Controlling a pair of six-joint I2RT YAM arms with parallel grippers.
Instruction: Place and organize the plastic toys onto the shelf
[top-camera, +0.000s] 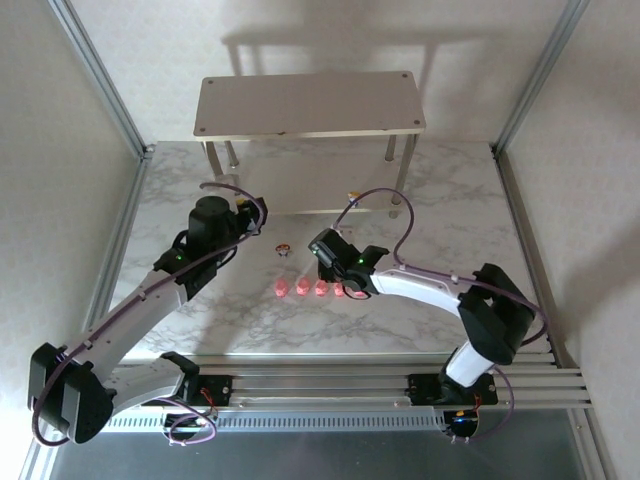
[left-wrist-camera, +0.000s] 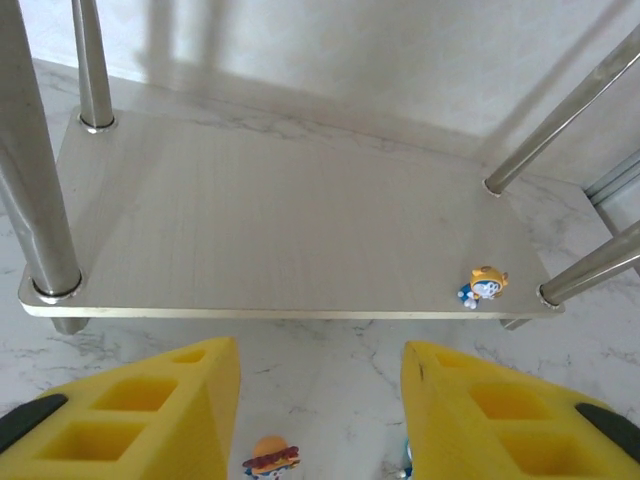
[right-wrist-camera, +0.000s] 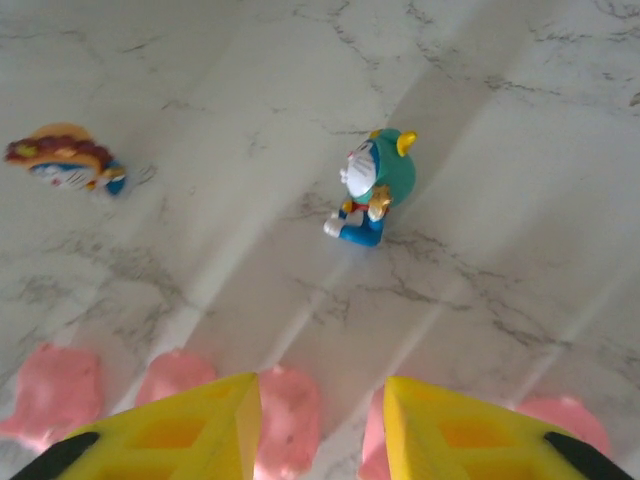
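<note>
Several pink plastic toys (top-camera: 302, 289) lie in a row on the marble table. My right gripper (top-camera: 333, 272) hovers over the row's right end, open. In the right wrist view its fingers (right-wrist-camera: 180, 435) hang above two pink toys (right-wrist-camera: 290, 415) without touching them, and a teal-topped figurine (right-wrist-camera: 370, 190) stands ahead. A dark-red-topped figurine (right-wrist-camera: 65, 160) lies further left. My left gripper (left-wrist-camera: 320, 400) is open before the shelf (left-wrist-camera: 280, 220), with the dark-red-topped figurine (left-wrist-camera: 271, 460) on the table well below its fingers. An orange-topped figurine (left-wrist-camera: 487, 285) sits on the lower board's right front corner.
The shelf (top-camera: 310, 100) stands at the back of the table, with thin silver legs (left-wrist-camera: 35, 180) at its corners. A metal frame post (top-camera: 100, 75) rises at the back left and another (top-camera: 540, 70) at the back right.
</note>
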